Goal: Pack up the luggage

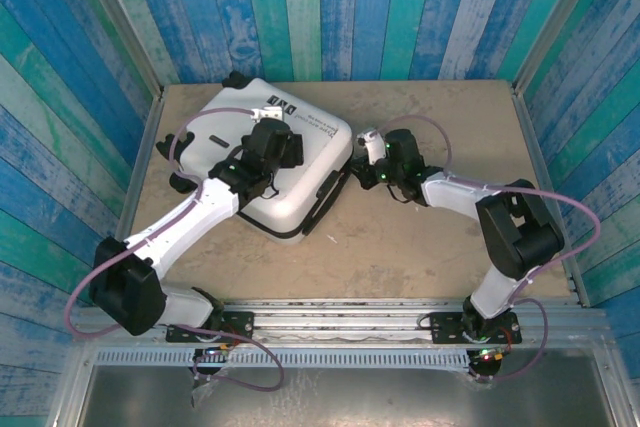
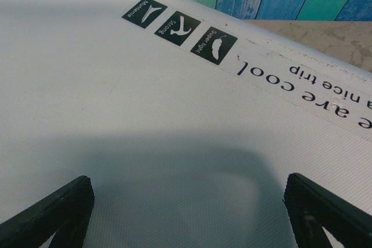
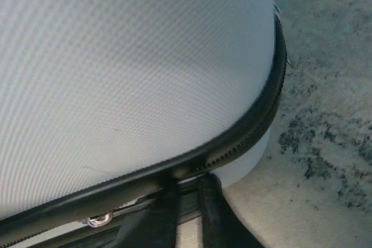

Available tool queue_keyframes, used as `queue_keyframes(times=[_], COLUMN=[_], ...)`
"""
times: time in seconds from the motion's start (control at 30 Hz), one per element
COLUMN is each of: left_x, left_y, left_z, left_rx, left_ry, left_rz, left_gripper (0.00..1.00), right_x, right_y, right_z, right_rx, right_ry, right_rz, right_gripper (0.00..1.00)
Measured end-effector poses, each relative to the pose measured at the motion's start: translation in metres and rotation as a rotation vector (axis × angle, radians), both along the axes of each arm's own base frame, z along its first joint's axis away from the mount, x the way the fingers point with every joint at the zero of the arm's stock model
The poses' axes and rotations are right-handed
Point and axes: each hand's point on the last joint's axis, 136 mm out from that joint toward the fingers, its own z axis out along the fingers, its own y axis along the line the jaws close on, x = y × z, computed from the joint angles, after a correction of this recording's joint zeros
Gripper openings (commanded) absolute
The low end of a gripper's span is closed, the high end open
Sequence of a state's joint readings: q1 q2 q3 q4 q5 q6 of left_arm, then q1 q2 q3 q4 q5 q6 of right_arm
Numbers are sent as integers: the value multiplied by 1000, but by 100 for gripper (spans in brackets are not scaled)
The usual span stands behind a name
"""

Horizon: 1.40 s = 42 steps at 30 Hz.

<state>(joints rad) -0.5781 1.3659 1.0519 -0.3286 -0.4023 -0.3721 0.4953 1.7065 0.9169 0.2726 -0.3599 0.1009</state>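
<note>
Luggage (image 1: pixel 295 202) lies flat and closed on the bench (image 1: pixel 430 247), at the left of the middle and turned at an angle, with its white shell facing up. From above, the left arm (image 1: pixel 200 209) reaches over the shell, with its end above the middle of the shell. The right arm (image 1: pixel 455 192) comes from the other side, and its end is at the right edge of the case, just beside the black trim. Blue and green planks (image 1: pixel 320 7) stand around the bench.

From the left wrist, the left fingers (image 2: pixel 58 213) stand wide apart, one at each lower corner of the picture, and nothing is between them. Below them is the white shell with their shadow on it. Three small black labels (image 2: pixel 179 29) and a line of dark print run across the shell further away.

From the right wrist, the rounded corner of the shell is very close, with the black zipper trim (image 3: pixel 250 126) running around it and a small silver metal piece (image 3: pixel 99 220) under the trim. The right fingers (image 3: pixel 165 219) are narrow, close together at the trim. I cannot tell whether they hold something.
</note>
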Motion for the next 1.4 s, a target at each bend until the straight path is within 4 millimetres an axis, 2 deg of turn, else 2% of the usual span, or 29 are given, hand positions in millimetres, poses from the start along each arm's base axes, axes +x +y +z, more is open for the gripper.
queue_keyframes(times=[0.07,0.13,0.37,0.47,0.57,0.73,0.9,1.03,1.4], left_x=[0,0,-5,-9,-9,-5,0,2,4], left_y=[0,0,-2,-2,-3,-8,-8,-8,-9], left_z=[0,0,5,6,6,3,3,2,0], left_rx=[1,4,-22,-39,-42,-43,-40,-34,-37], left_ry=[-3,-4,-34,-40,-38,-32,-44,-51,-75], left_rz=[-1,-4,-42,-62,-66,-77,-74,-74,-78], left_gripper=[88,88,87,87,87,87,86,84,82], right_x=[0,-1,-22,-27,-32,-25,-15,-7,6], right_y=[-3,-5,-15,-10,1,20,23,22,16], right_z=[-2,-3,14,17,10,-4,-7,-2,0], right_rx=[-24,-47,-80,-81,-88,-96,-103,-106,-98], right_ry=[-15,-32,-113,-135,-128,-91,-72,-92,-79], right_rz=[16,30,76,122,179,258,252,216,114], right_gripper=[45,48,49,50,48,41,22,14,2])
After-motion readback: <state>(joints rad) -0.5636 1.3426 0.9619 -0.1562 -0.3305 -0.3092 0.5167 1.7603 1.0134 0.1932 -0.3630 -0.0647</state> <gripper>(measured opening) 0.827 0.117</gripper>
